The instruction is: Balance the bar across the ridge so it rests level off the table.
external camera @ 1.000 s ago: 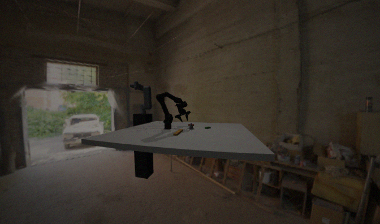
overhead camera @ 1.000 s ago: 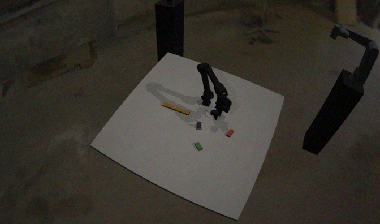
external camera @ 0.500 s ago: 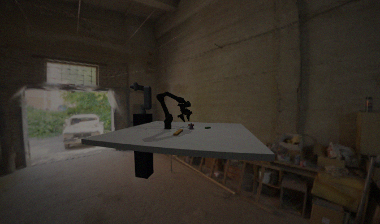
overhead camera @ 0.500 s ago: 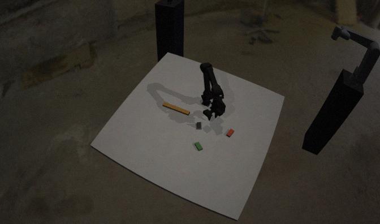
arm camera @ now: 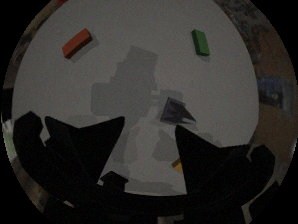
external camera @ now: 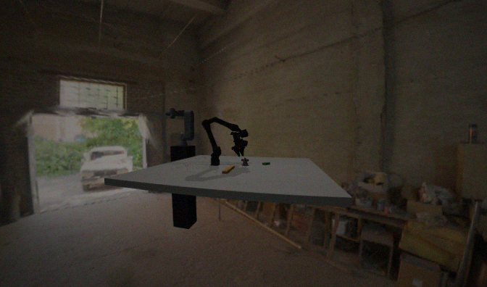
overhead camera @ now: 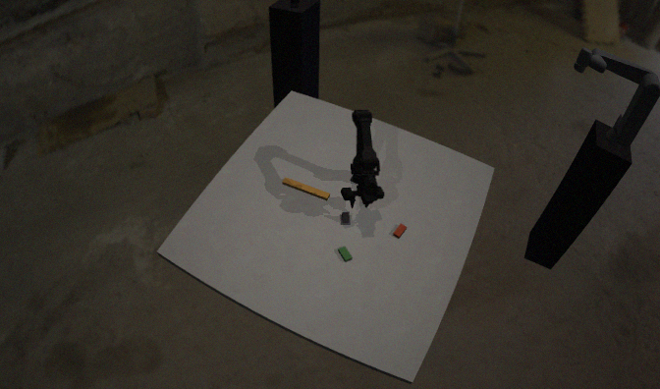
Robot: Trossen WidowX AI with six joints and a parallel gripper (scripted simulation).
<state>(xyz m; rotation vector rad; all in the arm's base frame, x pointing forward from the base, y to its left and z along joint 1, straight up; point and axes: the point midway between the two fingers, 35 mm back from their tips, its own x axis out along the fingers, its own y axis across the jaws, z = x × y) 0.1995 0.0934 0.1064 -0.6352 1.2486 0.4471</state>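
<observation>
An orange-yellow bar (overhead camera: 305,189) (external camera: 228,169) lies flat on the table (overhead camera: 259,275) (external camera: 278,185); in the wrist view only a small end of the bar (arm camera: 178,165) shows beside the right finger. A small dark grey ridge (overhead camera: 346,218) (external camera: 245,163) (arm camera: 175,112) stands on the table with nothing on it, a little beyond one end of the bar. My gripper (overhead camera: 359,204) (external camera: 240,156) (arm camera: 150,124) is open and empty. It hangs above the table close to the ridge, with its fingers pointing down, and touches neither bar nor ridge.
A red block (overhead camera: 400,231) (arm camera: 77,43) and a green block (overhead camera: 345,253) (external camera: 266,163) (arm camera: 200,43) lie on the table beyond the ridge. A second, grey arm (overhead camera: 632,108) (external camera: 188,125) stands on a dark pillar (overhead camera: 578,196) off the table.
</observation>
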